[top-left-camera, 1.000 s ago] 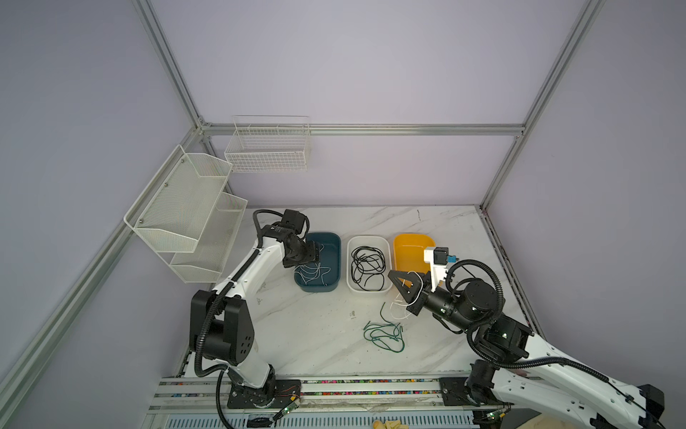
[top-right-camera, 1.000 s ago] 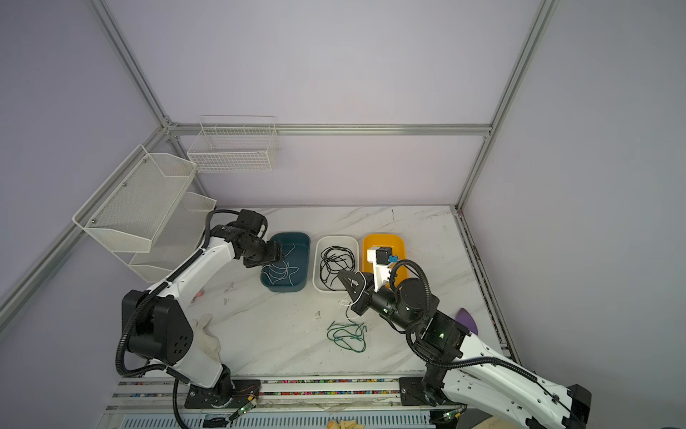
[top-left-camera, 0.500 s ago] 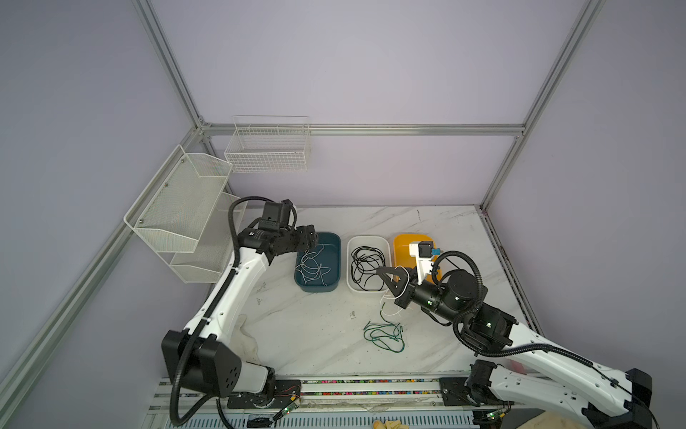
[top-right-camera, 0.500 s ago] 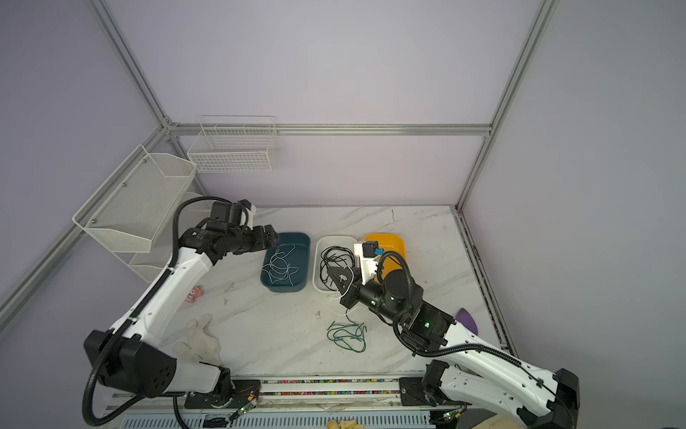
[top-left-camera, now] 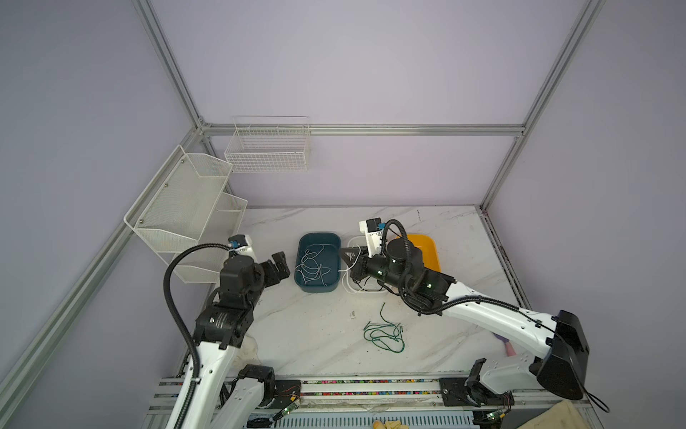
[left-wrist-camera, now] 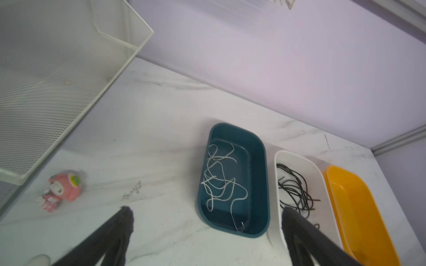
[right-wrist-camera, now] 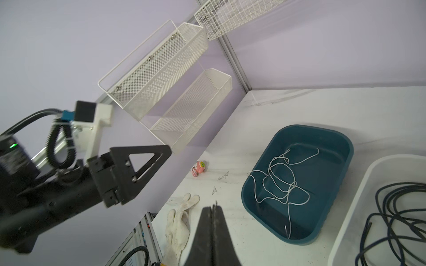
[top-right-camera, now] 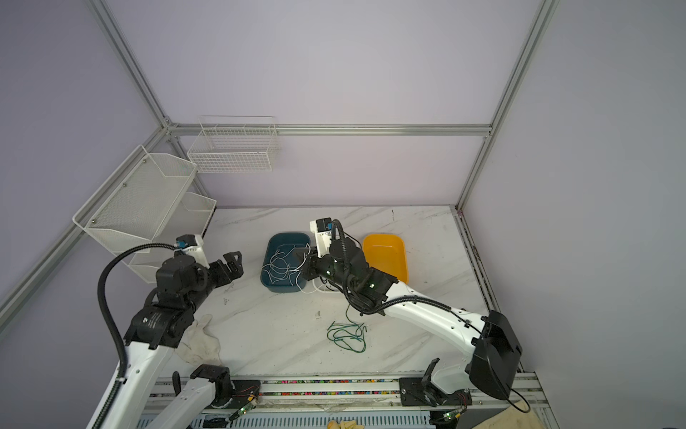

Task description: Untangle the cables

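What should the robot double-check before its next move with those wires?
1. The left claw is open, empty, beside the teal bin: ok.
2. The right claw is shut on the white cable: ok, it seems.
3. That cable hangs wholly over the teal bin: no.
4. The green cable lies alone on the table, away from both claws: ok.
5. The orange bin is empty: ok.

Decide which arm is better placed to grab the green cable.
Likely right: the green cable lies nearer its arm, though the right end effector is shut. The open left end effector sits farther, beyond the teal bin.
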Available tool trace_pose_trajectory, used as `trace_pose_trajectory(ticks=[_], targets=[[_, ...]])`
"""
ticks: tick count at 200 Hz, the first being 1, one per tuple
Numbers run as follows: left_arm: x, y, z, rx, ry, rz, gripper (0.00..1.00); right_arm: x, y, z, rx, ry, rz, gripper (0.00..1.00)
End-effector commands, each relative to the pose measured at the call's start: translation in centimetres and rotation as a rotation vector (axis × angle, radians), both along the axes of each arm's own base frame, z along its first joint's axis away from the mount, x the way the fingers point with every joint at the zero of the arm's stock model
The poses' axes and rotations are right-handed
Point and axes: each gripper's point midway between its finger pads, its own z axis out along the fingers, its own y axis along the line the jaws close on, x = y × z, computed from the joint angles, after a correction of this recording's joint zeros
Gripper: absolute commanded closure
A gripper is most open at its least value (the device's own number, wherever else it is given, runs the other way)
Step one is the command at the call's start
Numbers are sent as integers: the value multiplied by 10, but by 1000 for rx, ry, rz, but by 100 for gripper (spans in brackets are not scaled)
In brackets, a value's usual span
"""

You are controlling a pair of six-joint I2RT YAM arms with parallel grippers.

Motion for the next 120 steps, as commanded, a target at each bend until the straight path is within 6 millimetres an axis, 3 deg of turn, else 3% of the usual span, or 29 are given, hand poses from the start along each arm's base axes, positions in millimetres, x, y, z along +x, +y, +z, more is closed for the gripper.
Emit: trace_pose_trajectory(ticks=[1,14,60,120], targets=[[-18,36,-2,0,-127,211,0,16,22,-1,1,-16,5,100],[-26,44,-4,-29,-142,268,0,28,36,-10,-13,-11,1,100],[-26,45,-1,-6,-118,267,0,68,93,-56,-79,27,1,100],[-31,46,-2,12,-104,275,0,117,130,-107,-164,38,-54,100]])
